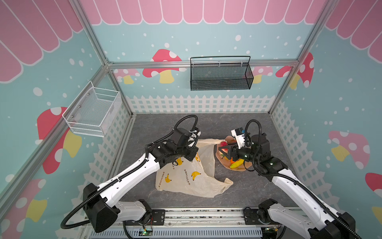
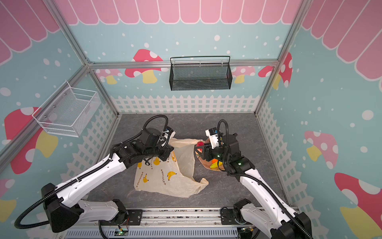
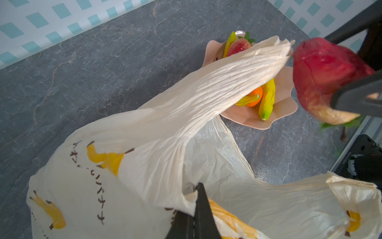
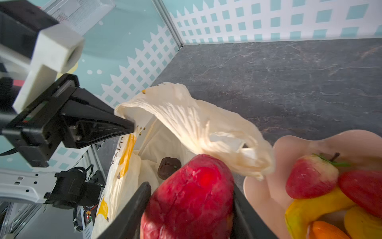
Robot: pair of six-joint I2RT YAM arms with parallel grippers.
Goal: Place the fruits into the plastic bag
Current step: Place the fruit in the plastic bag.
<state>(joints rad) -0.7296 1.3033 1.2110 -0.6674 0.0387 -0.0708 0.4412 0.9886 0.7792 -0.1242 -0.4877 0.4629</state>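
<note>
Currently one strawberry (image 4: 190,196) gripped, one brown fruit (image 4: 169,170) in bag (image 4: 206,124) — one tangerine (image 3: 257,92) plated

"What sort of place is this?"

"A robot test booth dressed up as a toy cottage. Silver aluminium frame posts (image 1: 91,35) hold flat printed teal wall panels (image 1: 206,41) with red cartoon mushrooms (image 1: 165,62), a white picket fence print (image 1: 198,103) and a pink scalloped awning print (image 1: 165,10) along the top."

"So it isn't a real home?"

"No. The floor is a dark grey marble-patterned tabletop (image 1: 165,128), and two white-and-black robot arms (image 1: 128,175) are bolted to a metal rail (image 1: 206,216) along its near edge. A white wire-mesh basket (image 1: 93,111) hangs on the left wall. A black mesh basket (image 1: 221,74) hangs from the frame bar on the back wall."
</note>
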